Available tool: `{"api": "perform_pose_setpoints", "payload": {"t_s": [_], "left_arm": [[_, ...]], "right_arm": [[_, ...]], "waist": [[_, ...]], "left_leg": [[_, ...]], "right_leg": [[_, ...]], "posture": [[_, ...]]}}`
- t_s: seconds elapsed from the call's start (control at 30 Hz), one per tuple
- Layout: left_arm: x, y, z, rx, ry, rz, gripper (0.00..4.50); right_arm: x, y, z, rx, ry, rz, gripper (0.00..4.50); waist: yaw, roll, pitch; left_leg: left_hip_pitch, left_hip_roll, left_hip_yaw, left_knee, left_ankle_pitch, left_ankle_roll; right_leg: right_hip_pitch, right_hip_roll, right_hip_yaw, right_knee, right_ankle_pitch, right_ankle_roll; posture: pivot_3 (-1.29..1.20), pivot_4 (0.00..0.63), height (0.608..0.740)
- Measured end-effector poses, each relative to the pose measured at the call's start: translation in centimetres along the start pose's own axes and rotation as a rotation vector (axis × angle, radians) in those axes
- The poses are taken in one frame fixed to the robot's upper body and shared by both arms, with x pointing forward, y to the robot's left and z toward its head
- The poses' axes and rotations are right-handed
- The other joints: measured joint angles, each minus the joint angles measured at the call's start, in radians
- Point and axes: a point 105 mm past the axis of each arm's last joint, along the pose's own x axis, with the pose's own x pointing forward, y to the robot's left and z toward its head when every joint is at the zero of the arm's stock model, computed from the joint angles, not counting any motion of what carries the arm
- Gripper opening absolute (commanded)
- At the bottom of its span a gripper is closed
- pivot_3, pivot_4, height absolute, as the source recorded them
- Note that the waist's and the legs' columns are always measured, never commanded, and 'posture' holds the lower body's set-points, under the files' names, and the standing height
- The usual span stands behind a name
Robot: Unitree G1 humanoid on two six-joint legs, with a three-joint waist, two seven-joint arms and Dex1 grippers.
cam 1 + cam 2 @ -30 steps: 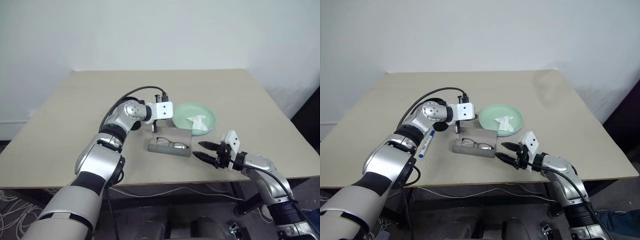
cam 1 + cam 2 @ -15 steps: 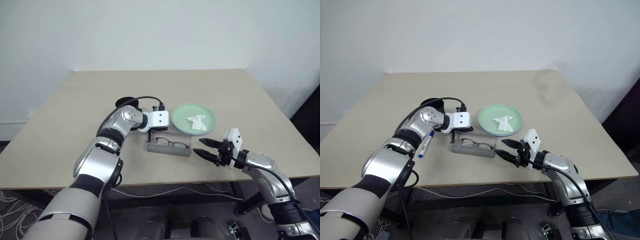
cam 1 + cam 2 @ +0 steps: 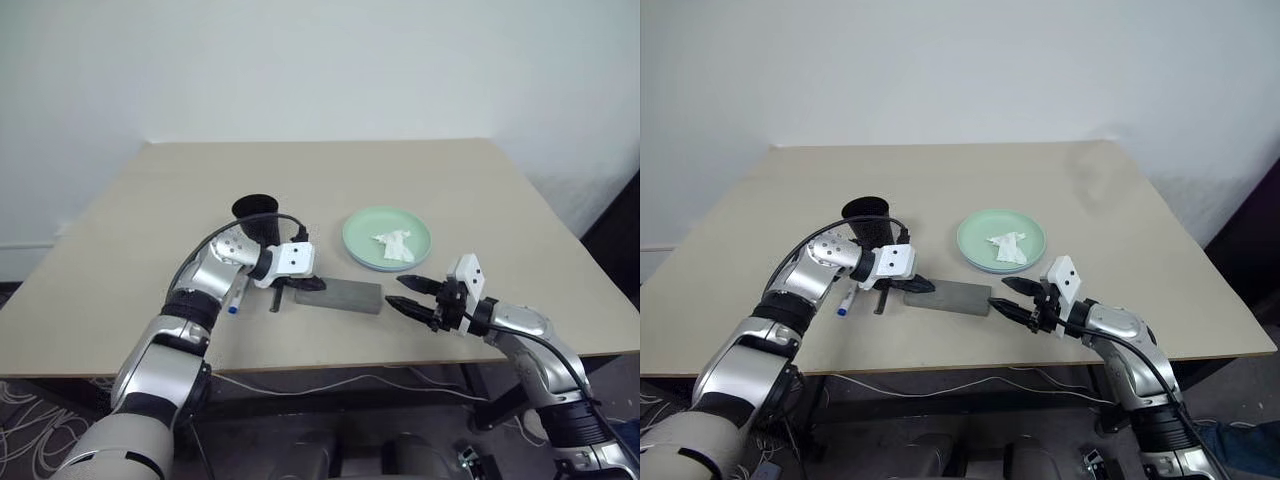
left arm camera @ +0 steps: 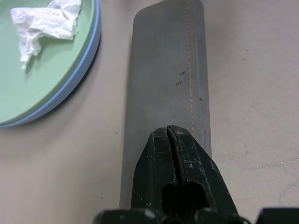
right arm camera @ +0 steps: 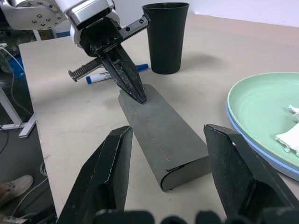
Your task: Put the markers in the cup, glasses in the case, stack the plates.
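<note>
The grey case (image 3: 340, 295) lies closed near the table's front edge, and the glasses are hidden. My left gripper (image 3: 310, 285) is shut, its tips resting on top of the case's left end (image 4: 163, 70). My right gripper (image 3: 397, 293) stands open just off the case's right end, holding nothing. The black cup (image 3: 256, 212) stands upright behind my left wrist. One marker (image 5: 117, 73) with a blue cap lies flat beside the cup, partly under my left arm. The mint green plate (image 3: 365, 225) sits on the light blue plate (image 4: 97, 28) behind the case.
A crumpled white tissue (image 3: 395, 243) lies in the green plate. The beige table (image 3: 150, 220) has bare room to the left, at the back and on the right. A black cable loops over my left wrist.
The case was open with the glasses inside; its lid is now shut. My left gripper has drawn back to the left and down onto the case's end. The right arm has stayed still.
</note>
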Motion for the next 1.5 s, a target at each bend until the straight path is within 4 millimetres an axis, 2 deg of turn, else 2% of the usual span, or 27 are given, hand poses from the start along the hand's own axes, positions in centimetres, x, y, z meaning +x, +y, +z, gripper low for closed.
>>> {"api": "perform_pose_setpoints", "payload": {"t_s": [0.23,0.43,0.57,0.67,0.77,0.87,1.07,1.23,1.5], "left_arm": [[-0.6,0.5,-1.1,-0.154,-0.042,0.236,0.03],[-3.9,1.4,-1.9,-0.292,-0.068,0.516,0.03],[-5.9,0.9,-4.0,-0.432,-0.024,0.718,0.03],[-7.2,0.3,-5.4,-0.56,0.008,0.862,0.6],[-7.2,-0.6,-5.8,-0.669,0.021,0.953,1.6],[-7.0,-0.8,-5.7,-0.775,0.028,1.056,2.65],[-6.7,-0.9,-6.5,-0.883,0.106,1.111,2.65],[-6.8,0.4,-7.1,-0.949,0.166,1.142,2.65],[-5.5,1.7,-7.9,-1.004,0.256,1.096,2.65]], "right_arm": [[0.5,0.2,0.5,-0.008,-0.007,0.026,2.64],[0.6,0.4,0.6,-0.008,-0.005,0.051,2.64],[1.0,0.2,0.9,-0.014,-0.006,0.076,2.64],[1.2,0.2,0.7,-0.005,-0.003,0.09,2.64],[1.6,0.3,0.7,0.003,-0.004,0.109,2.64],[1.9,0.5,1.0,-0.003,-0.01,0.131,2.64],[2.0,0.5,0.3,0.019,0.002,0.14,2.64],[2.1,0.6,0.2,0.024,0.0,0.138,2.64],[1.8,0.6,-0.5,0.041,0.007,0.104,2.64]], "waist": [[0.0,0.001,0.0],[0.001,0.001,0.0],[0.001,0.001,0.0],[0.001,0.001,0.0],[0.003,0.001,0.0],[0.002,0.001,0.0],[0.001,0.001,0.0],[0.001,0.001,0.0],[0.002,0.001,0.0]], "left_leg": [[0.0,0.001,0.0,0.0,0.0,0.0],[0.0,0.001,0.001,-0.002,0.0,0.0],[0.0,0.001,0.002,-0.002,0.0,0.0],[0.0,0.001,0.002,-0.002,0.0,0.0],[0.0,0.001,0.002,-0.002,0.0,0.0],[0.0,0.001,0.001,-0.002,0.0,0.0],[0.0,0.001,0.001,-0.002,0.0,-0.001],[0.0,0.0,0.002,-0.002,0.0,-0.001],[-0.001,0.0,0.002,-0.002,0.0,-0.001]], "right_leg": [[0.0,0.0,0.002,0.001,0.0,-0.001],[-0.003,0.0,0.0,0.0,0.001,0.001],[-0.004,0.001,0.0,0.0,0.001,0.002],[-0.004,0.0,0.0,0.0,0.001,0.002],[-0.003,0.0,0.0,0.0,0.001,0.001],[-0.002,0.0,0.0,0.0,0.001,0.001],[-0.003,0.0,-0.001,0.001,0.001,0.001],[-0.003,0.0,-0.001,0.001,0.001,0.002],[-0.004,0.0,-0.001,0.0,0.002,0.002]], "posture": [[0.0,0.0,0.738],[0.0,0.0,0.738],[0.0,0.0,0.738],[0.0,0.0,0.738],[0.0,0.0,0.738],[0.0,0.0,0.738],[0.0,0.0,0.738],[0.0,0.0,0.738],[0.0,0.0,0.738]]}}
